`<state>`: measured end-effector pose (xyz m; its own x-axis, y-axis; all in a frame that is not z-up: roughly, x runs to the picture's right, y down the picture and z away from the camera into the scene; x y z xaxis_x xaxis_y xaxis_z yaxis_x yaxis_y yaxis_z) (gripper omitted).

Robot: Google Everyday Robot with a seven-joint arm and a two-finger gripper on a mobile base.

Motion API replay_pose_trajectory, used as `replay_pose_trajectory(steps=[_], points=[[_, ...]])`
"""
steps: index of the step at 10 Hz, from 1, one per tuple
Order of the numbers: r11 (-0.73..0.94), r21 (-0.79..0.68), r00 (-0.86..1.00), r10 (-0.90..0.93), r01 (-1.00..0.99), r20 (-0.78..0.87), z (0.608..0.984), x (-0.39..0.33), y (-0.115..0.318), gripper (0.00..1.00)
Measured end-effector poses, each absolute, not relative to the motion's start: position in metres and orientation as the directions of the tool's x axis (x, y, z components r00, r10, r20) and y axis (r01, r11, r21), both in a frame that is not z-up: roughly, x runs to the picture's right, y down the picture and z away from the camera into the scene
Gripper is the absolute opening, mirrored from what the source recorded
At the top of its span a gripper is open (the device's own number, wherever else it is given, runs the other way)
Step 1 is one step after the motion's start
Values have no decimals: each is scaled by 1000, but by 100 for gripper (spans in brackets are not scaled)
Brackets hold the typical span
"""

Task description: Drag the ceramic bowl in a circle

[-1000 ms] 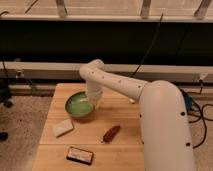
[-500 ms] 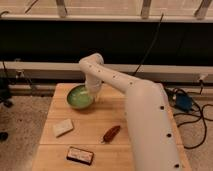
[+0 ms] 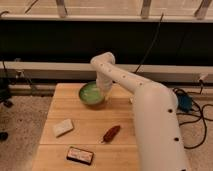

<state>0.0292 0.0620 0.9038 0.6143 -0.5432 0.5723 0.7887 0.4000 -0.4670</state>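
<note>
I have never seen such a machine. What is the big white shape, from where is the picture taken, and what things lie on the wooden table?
The big white shape is the robot's single arm, jointed like an elbow. The one camera looks down on the table from behind the arm; exactly where it is mounted is unknown. The arm ends in a gripper, which reaches down at the right rim of the green ceramic bowl at the far side of the wooden table. Nearer the camera lie a pale sponge-like block, a reddish-brown oblong item and a dark flat packet. Whether the bowl is gripped is not visible.
</note>
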Motion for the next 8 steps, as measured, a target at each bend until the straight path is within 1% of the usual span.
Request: replay_pose_trajectory(steps=[2, 4, 8], points=[[410, -502, 647, -524, 762, 554, 899, 51, 72, 2], [404, -529, 664, -512, 746, 545, 886, 67, 89, 2], [371, -536, 649, -502, 758, 571, 858, 68, 121, 2]])
